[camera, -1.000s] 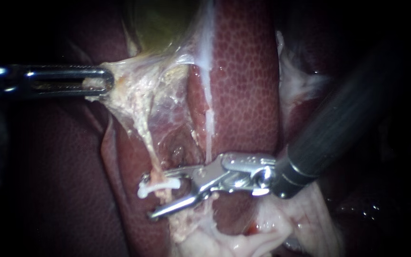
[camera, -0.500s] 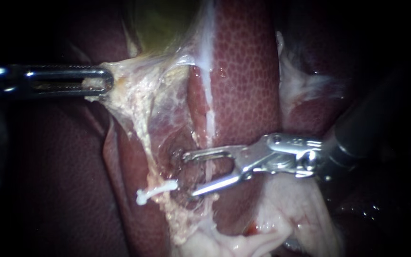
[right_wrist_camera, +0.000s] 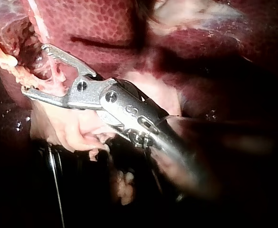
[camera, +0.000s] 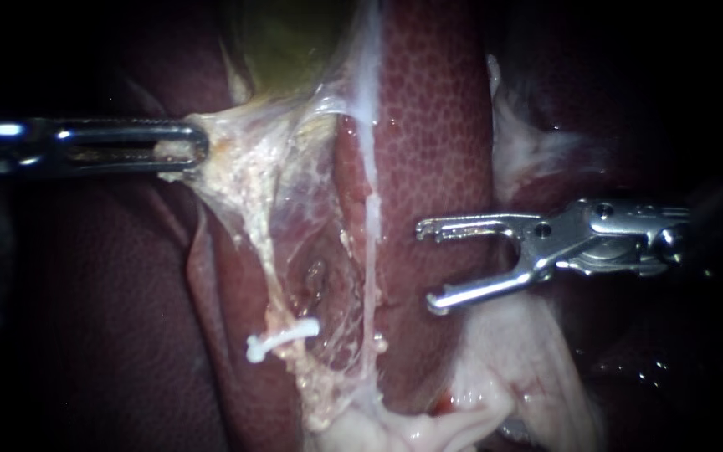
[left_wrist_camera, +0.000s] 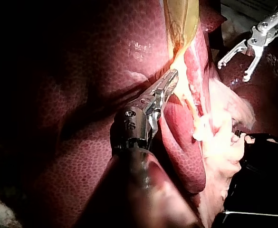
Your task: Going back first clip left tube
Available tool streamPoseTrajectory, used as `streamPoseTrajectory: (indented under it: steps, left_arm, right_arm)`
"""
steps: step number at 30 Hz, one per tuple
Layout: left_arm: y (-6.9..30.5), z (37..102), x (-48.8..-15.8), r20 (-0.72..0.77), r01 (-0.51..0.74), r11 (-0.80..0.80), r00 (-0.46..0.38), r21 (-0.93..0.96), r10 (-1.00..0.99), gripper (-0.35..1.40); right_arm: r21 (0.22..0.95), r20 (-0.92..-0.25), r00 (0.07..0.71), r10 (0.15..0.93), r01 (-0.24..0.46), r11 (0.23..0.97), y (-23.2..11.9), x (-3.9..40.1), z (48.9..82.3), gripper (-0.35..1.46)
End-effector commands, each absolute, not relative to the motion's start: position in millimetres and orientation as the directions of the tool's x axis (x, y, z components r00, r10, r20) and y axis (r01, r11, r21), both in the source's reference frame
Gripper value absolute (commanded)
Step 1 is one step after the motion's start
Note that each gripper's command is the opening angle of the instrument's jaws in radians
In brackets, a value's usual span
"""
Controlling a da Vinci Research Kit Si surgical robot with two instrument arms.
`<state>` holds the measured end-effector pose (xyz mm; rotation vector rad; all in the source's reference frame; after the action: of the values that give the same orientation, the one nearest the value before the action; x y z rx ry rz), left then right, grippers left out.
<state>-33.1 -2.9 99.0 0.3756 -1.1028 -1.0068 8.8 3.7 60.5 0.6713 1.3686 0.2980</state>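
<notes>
A white clip sits across the left tube, a pale strand running down from the stretched tissue. My left instrument comes in level from the left, jaws shut on pale tissue below the greenish gallbladder, holding it taut; the left wrist view shows this left instrument gripping the same fold. My right instrument lies over the liver, well right of the clip, jaws open and empty. A thin right tube hangs between clip and jaws. The right wrist view shows the right instrument spread wide.
Pale fatty tissue bulges below the right instrument. Dark liver surface fills the lower left. A thin web of membrane spans between the two tubes. In the left wrist view my right instrument shows ahead, beyond the gallbladder.
My right instrument has drawn back to the right, away from the clip, with jaws still open. The clip has stayed on the left tube. The left instrument holds as before.
</notes>
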Motion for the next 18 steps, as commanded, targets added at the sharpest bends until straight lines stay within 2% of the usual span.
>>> streamPoseTrajectory:
  steps: [1,13,18]
  left_arm:
    - [-3.1,99.4,-33.5,0.561,0.484,0.531,0.097,0.695,-0.822,-0.35]
    - [-3.7,104.6,-38.9,0.554,0.461,0.552,0.145,0.695,-0.82,-0.35]
    - [-3.9,105.3,-39.8,0.555,0.456,0.556,0.153,0.694,-0.818,-0.35]
  right_arm:
    - [0.599,-0.799,0.203,0.566,0.183,0.78,3.7,8.8,60.4,0.6]
    - [0.595,-0.802,0.206,0.561,0.185,0.782,3.8,8.3,60.5,0.6]
    - [0.597,-0.801,0.207,0.562,0.185,0.781,3.9,8.0,60.4,0.6]
